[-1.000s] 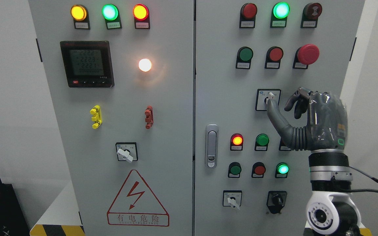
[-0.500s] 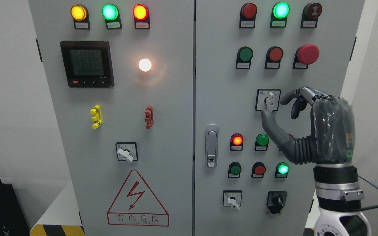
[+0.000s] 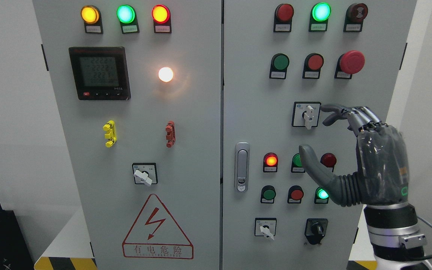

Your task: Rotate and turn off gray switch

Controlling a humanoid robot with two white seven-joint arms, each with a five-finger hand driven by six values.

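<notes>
Single view, head-mounted. Faces straight on and level at a tall pale-grey metal two-door control cabinet point(image 3: 186, 150). Close range: the cabinet fills most of the picture, its top and base cut off. White wall at both edges. No second view, so no shared area.
</notes>
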